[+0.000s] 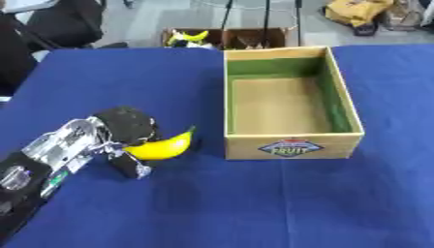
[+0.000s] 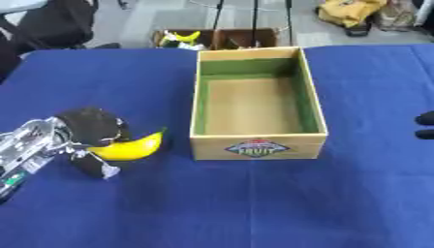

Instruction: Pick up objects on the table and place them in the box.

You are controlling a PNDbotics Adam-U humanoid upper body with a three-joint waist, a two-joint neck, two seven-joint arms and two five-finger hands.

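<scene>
gripping the banana (image 1: 162, 147) in your left hand (image 1: 127, 128) beside the box (image 1: 292, 145), you're set to lift it in; right hand's (image 2: 425, 126) state, can't tell.

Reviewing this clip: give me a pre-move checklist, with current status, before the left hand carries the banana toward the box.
1. Grasp: left hand has its fingers curled round the banana - ok.
2. Banana off the table: it sits close to the blue cloth; lift cannot be judged - cannot tell.
3. Box upright, open side up - ok.
4. Box interior holds nothing, room for the banana - ok.
5. Path from banana to the box: only bare table between them, though the near box wall must be cleared - ok.
6. Right hand: only dark fingertips show at the right edge of the right eye view, away from the box - ok.
</scene>
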